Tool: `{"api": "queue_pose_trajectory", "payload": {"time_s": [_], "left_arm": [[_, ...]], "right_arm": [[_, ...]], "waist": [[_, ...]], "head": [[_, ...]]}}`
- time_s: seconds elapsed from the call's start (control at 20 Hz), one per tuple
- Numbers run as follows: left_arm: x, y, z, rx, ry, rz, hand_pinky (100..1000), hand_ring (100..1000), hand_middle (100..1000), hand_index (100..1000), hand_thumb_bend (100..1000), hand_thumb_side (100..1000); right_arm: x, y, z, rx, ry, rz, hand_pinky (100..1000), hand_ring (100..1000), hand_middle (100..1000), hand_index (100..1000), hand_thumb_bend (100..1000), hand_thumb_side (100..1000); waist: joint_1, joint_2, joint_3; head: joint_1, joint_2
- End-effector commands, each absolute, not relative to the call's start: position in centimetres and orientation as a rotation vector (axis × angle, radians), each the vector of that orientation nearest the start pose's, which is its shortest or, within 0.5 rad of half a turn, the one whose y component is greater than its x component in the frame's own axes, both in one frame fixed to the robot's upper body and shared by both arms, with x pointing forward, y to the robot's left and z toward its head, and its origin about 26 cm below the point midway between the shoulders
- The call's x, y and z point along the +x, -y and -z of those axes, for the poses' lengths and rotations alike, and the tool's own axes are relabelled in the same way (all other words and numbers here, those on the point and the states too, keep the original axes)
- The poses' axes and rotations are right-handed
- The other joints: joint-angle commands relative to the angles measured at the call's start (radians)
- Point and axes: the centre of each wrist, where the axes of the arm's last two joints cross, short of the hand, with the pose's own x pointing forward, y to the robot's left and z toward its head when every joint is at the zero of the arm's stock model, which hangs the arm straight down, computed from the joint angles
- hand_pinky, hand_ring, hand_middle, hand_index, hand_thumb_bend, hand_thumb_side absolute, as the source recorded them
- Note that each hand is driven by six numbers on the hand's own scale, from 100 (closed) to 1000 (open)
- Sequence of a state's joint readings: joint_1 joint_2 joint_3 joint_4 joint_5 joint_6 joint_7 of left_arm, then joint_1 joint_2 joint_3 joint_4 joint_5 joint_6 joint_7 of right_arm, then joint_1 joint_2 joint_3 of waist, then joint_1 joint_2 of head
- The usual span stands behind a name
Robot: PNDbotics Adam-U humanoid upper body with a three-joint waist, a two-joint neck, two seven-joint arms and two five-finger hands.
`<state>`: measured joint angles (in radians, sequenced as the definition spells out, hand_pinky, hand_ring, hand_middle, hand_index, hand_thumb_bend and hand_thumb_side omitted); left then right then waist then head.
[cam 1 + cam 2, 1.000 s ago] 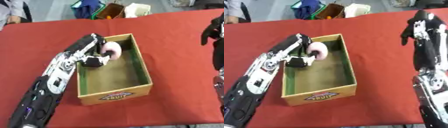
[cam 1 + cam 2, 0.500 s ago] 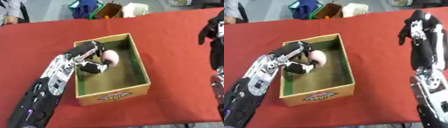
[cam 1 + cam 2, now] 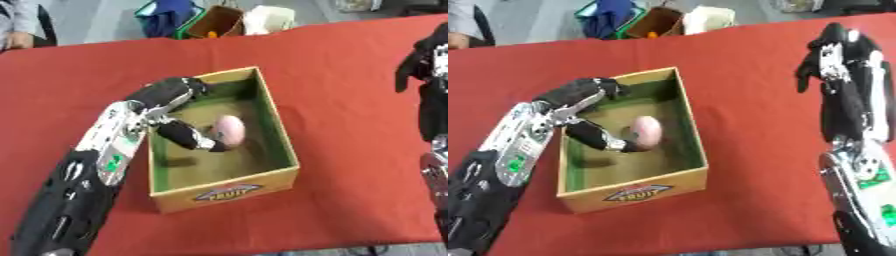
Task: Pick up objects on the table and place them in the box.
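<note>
Cardboard box (image 3: 223, 192) with 'FRUIT' front label, pink object (image 3: 229, 129) inside against left hand's (image 3: 188, 137) straight fingers.

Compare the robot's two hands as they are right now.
The left hand reaches down inside the open cardboard box, while the right hand hangs over bare red tablecloth well to the box's right. The left hand's fingers touch the pink rounded object lying in the box; the right hand touches nothing. Both are black with silver parts.
</note>
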<state>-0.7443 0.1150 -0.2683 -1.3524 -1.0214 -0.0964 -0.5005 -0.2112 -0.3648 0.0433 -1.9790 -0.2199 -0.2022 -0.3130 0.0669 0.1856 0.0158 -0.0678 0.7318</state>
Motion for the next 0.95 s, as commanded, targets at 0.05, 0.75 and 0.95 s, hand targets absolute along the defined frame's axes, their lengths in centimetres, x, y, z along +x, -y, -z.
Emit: {"api": "queue_pose_trajectory", "payload": {"time_s": [0.05, 0.75, 0.95], "left_arm": [[40.9, -12.0, -18.5, 0.721, 1.682, 1.642, 582, 779, 790, 918, 1000, 652], [37.8, -20.3, -25.4, 0.861, 1.999, 0.859, 510, 589, 538, 689, 279, 776], [36.0, -23.9, -26.9, 0.927, 2.042, 0.626, 505, 580, 538, 690, 238, 770]], "right_arm": [[29.1, 26.5, -17.9, -0.053, 2.393, 0.048, 169, 331, 361, 494, 100, 473], [29.3, 27.4, -19.0, -0.113, 2.463, 0.065, 180, 340, 371, 498, 100, 475], [29.4, 27.3, -19.4, -0.113, 2.488, 0.061, 192, 352, 382, 507, 100, 477]], "waist": [[-0.005, -0.011, -0.001], [-0.01, 0.013, 0.073], [-0.012, 0.022, 0.094]], "head": [[0.003, -0.013], [-0.081, -0.026], [-0.071, -0.031]]}}
